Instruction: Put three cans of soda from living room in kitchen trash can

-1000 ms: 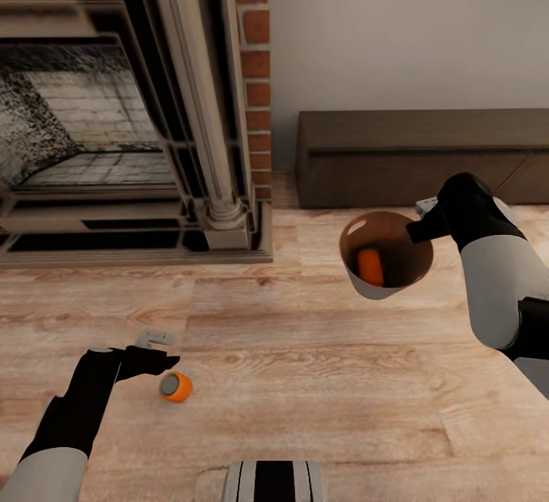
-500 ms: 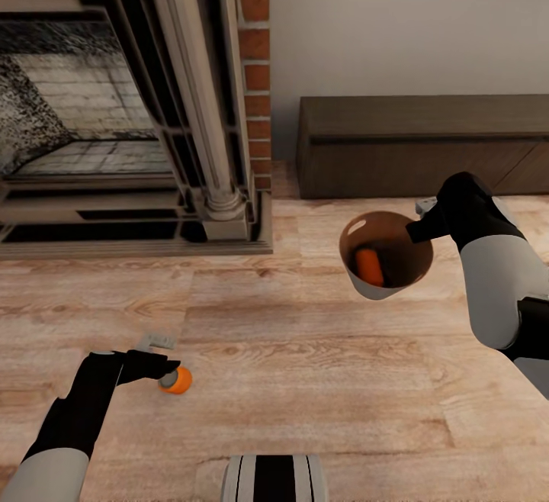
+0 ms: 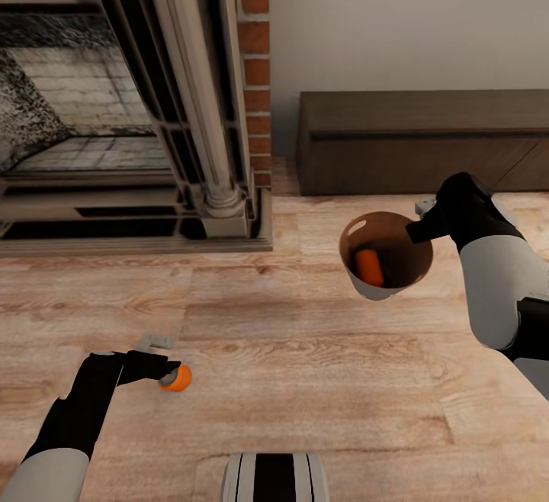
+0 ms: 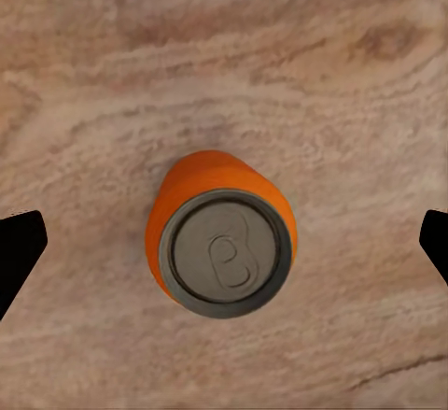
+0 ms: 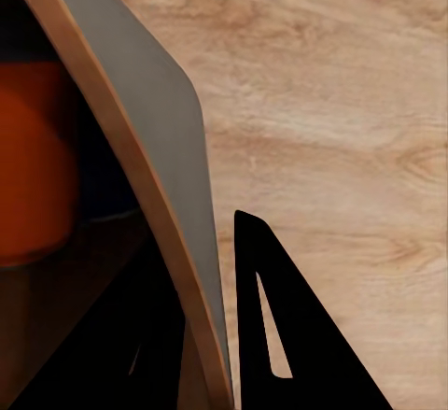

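Can [image 4: 222,233] btwn open L end effector [image 4: 224,242] tips

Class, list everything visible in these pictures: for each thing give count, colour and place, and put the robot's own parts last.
Soda cans: three; one orange, upright on the floor, one orange and one dark blue inside the bin.
Bin: one, grey outside, brown inside, held off the floor.
Fireplace: one, dark, brick-flanked, far left.
Low cabinet: one, dark brown, against the wall.
Floor: light wood.
Left claw: black, open over the floor can.
Right claw: black, gripping the bin's rim.
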Robot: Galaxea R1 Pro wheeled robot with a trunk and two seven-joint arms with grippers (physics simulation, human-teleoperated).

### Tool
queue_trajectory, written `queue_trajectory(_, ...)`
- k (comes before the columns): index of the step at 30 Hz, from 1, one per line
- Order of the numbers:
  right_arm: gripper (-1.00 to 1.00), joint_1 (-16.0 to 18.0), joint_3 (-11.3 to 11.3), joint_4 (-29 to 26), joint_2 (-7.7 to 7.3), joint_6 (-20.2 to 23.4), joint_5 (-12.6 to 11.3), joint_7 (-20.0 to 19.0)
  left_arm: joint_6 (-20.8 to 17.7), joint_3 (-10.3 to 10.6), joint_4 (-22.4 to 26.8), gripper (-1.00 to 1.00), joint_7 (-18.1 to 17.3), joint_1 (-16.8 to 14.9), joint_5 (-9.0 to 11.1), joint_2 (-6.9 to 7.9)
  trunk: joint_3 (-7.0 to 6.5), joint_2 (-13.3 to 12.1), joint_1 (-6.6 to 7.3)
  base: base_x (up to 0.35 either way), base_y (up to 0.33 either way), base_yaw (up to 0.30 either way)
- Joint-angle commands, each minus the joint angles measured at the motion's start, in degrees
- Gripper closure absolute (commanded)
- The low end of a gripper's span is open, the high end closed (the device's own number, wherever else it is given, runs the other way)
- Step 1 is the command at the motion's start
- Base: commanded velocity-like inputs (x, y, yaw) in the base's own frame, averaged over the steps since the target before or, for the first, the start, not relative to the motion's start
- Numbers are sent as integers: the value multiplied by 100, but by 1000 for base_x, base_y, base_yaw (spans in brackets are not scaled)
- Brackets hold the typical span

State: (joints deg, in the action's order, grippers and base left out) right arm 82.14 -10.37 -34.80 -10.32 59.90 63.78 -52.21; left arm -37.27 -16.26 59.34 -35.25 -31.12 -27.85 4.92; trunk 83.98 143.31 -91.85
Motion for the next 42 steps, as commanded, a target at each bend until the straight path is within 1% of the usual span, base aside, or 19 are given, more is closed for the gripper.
queue_trajectory(1, 100, 4, -2, -1, 2, 10, -26, -9, 0, 0, -1, -100, 0, 0, 0, 0, 24, 2, -1, 0, 0, 0)
queue_trajectory(17, 100, -4, 0, -1, -9, 10, -24, -9, 0, 0, -1, -100, -4, 0, -1, 0, 510, 24, -42, 0, 0, 0)
queue_trajectory(23, 100, -12, 7, -1, -8, 10, -20, -10, 0, 0, 5, -100, -8, 0, 6, 0, 547, 24, -42, 0, 0, 0)
queue_trajectory(37, 100, -27, 8, -15, -6, 10, -13, -9, 0, 0, 21, -100, -7, 0, 16, 0, 553, 24, -42, 69, 0, 0)
queue_trajectory(40, 100, -30, 8, -18, -4, 10, 40, -9, 0, 0, 13, -100, -2, 0, 12, -4, 553, 24, -42, 6, 0, 0)
queue_trajectory(42, 100, -31, 7, -18, -5, 10, 67, -9, 0, 0, 10, -100, -1, 0, 10, -6, 599, 26, -47, 2, 0, 0)
